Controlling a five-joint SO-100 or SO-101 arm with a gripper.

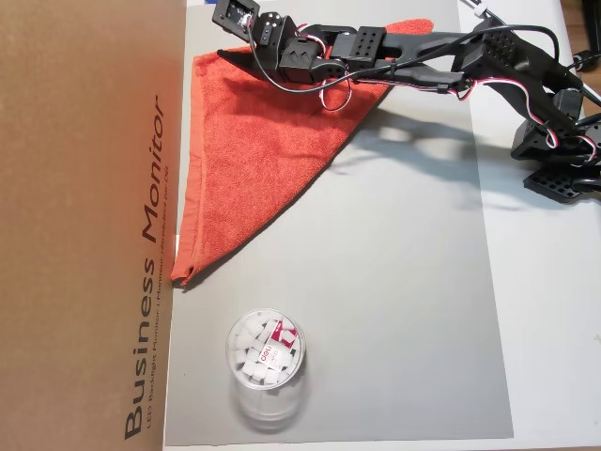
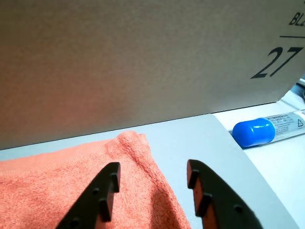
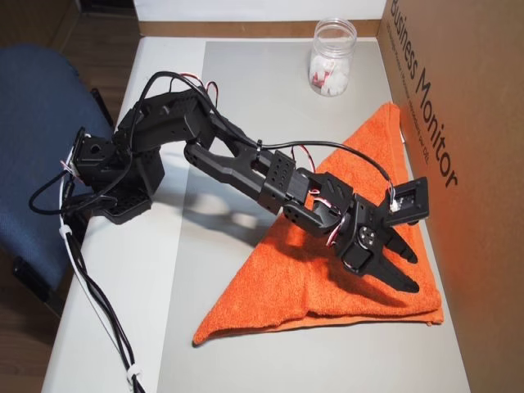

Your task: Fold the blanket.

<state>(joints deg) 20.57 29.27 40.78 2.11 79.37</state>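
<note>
The blanket (image 1: 254, 150) is an orange-red terry towel lying as a folded triangle on the grey mat, with one long edge against the cardboard box. In the other overhead view the blanket (image 3: 278, 295) spreads under the black arm. My gripper (image 3: 415, 273) is open over the blanket's corner nearest the box, with nothing between its fingers. In the wrist view the gripper (image 2: 153, 167) straddles the towel's edge just behind its rounded corner (image 2: 131, 139). From the first overhead view the gripper (image 1: 225, 39) is partly hidden under the wrist camera.
A tall cardboard box (image 1: 84, 225) marked "Business Monitor" walls off one side of the grey mat (image 1: 394, 282). A clear jar (image 1: 266, 352) of white pieces stands on the mat away from the towel. A blue-capped tube (image 2: 257, 131) lies beyond the mat's edge. A blue chair (image 3: 41, 123) stands beside the arm's base.
</note>
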